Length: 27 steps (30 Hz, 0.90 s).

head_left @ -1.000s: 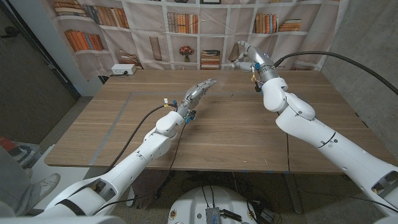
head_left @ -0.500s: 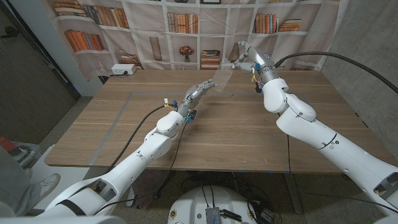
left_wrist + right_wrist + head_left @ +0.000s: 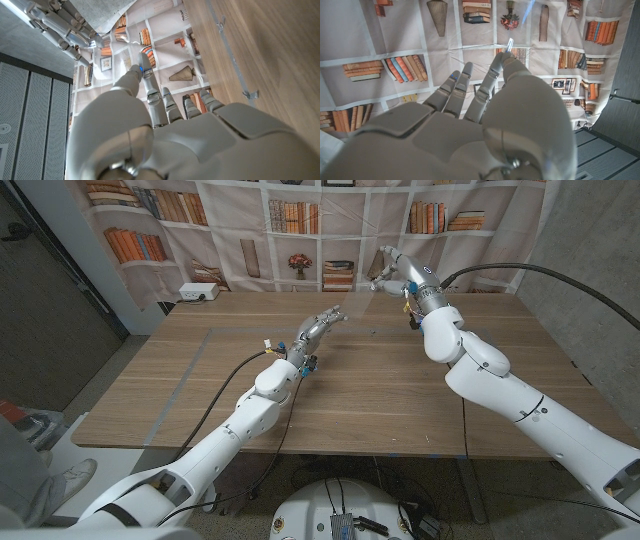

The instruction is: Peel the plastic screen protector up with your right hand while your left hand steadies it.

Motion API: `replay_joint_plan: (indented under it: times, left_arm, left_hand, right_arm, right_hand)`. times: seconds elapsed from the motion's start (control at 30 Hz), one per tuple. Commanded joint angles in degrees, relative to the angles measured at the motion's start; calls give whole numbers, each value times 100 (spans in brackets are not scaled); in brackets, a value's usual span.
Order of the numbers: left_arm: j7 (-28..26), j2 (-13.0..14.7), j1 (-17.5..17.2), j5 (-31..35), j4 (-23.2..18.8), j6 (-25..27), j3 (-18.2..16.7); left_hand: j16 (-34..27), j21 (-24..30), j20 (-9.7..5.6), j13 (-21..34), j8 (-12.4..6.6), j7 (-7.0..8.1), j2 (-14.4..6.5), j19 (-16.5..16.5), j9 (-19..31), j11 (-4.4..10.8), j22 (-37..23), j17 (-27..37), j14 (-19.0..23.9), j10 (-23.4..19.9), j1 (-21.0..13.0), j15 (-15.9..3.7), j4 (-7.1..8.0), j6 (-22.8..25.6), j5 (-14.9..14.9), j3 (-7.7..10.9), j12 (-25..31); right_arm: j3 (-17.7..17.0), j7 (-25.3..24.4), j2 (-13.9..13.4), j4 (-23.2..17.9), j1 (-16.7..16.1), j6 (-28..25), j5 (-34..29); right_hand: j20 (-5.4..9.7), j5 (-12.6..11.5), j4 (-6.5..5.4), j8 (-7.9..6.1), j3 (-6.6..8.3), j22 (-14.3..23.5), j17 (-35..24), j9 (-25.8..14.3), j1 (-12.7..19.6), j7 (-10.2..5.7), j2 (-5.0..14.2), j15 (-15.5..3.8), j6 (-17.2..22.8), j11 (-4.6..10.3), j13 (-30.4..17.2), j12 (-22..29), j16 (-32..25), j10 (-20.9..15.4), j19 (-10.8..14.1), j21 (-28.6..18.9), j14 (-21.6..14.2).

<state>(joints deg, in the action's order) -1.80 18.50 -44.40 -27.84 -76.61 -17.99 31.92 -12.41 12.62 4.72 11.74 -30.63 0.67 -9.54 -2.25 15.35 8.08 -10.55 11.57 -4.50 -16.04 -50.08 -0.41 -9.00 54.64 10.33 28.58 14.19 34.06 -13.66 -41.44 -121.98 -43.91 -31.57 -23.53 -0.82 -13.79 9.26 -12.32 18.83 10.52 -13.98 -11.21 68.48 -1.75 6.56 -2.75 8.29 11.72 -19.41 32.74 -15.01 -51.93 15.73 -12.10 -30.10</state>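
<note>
bookshelf-print curtain [image 3: 300,220] hangs behind your wooden table [image 3: 330,395]. your right hand [image 3: 392,270] is raised above the table's far side, near the curtain, pinching one end of the clear screen protector [image 3: 357,301] between thumb and fingertip. the film stretches through the air, faint and see-through, down to your left hand [image 3: 318,327], which is closing near its other end with fingers [image 3: 145,80] extended, above the table's middle. your right wrist view shows the film's edge at your fingertip [image 3: 506,54].
</note>
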Motion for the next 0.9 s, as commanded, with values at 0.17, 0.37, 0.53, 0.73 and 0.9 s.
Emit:
replay_joint_plan:
  times: [0.17,0.37,0.53,0.73,0.9]
  left_arm:
    - [61,-215,36,-125,246,-192,-10]
    - [210,-182,58,-167,257,-185,9]
    - [174,-95,-16,-173,119,-105,-12]
    - [154,-62,-54,-175,72,-82,-21]
    - [255,-73,-49,-233,120,-146,-29]
  left_hand:
    - [-2,32,-66,24,-115,-67,25,28,68,14,-27,8,6,-88,-102,-96,3,122,1,66,-17]
    - [8,27,-80,26,-171,-83,65,22,101,18,-28,2,7,-96,-138,-110,-3,187,-11,87,-30]
    - [17,25,-92,27,-189,-79,84,20,120,32,-29,0,-3,-102,-154,-116,-3,191,-18,97,-37]
    - [23,20,-102,28,-216,-77,106,12,123,34,-30,-2,-5,-111,-165,-124,3,242,-27,103,-45]
    - [30,15,-107,29,-220,-71,134,3,92,46,-30,-5,-7,-119,-178,-127,6,285,-36,108,-54]
  right_arm:
    - [775,181,281,70,214,-402,-846]
    - [826,104,440,184,253,-513,-1085]
    - [797,71,512,250,259,-530,-1153]
    - [780,-18,588,351,279,-579,-1269]
    - [805,-161,656,464,324,-719,-1508]
  right_hand:
    - [-56,-41,-23,13,54,12,-38,-5,-11,12,-28,-982,63,82,-589,46,4,-172,18,8,-100]
    - [-78,-46,-17,5,59,12,-43,-5,-10,14,-38,-990,94,78,-594,49,-5,-190,27,6,-128]
    - [-89,-49,-9,4,62,11,-45,-5,-7,17,-55,-989,104,78,-599,51,-6,-209,30,5,-142]
    - [-88,-52,-3,1,66,11,-48,-5,-6,6,-71,-986,121,80,-602,50,-7,-223,31,6,-156]
    - [-85,-50,4,5,59,12,-62,-5,3,-27,-83,-1003,122,81,-604,48,-22,-240,28,8,-168]
